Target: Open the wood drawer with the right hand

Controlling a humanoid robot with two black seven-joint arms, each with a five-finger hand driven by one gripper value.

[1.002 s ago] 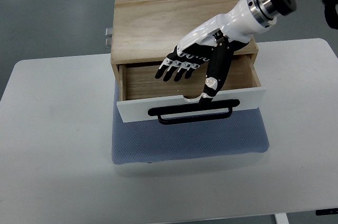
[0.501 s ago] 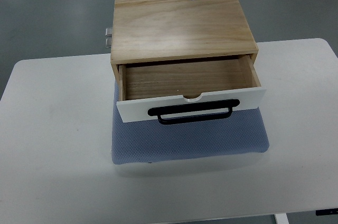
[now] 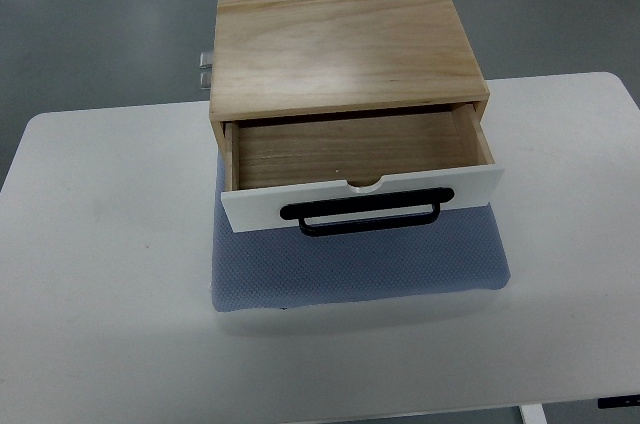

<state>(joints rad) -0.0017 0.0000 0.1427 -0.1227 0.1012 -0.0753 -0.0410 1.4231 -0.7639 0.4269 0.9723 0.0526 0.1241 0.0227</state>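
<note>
Wooden box (image 3: 345, 44) sits at the desk's (image 3: 100, 294) far edge on a blue mat (image 3: 360, 269), its drawer (image 3: 360, 169) pulled open, black handle (image 3: 365, 212) facing front. Bare desk flanks both sides. No robot hand shows.

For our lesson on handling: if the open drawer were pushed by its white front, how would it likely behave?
The drawer looks rigid wood, so it should probably slide in straight. It looks empty, so likely light. The blue mat beneath may keep the box from skidding.

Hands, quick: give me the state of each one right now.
Left hand: not in view.
Right hand: not in view; nothing touches the open wood drawer or its black handle.
</note>
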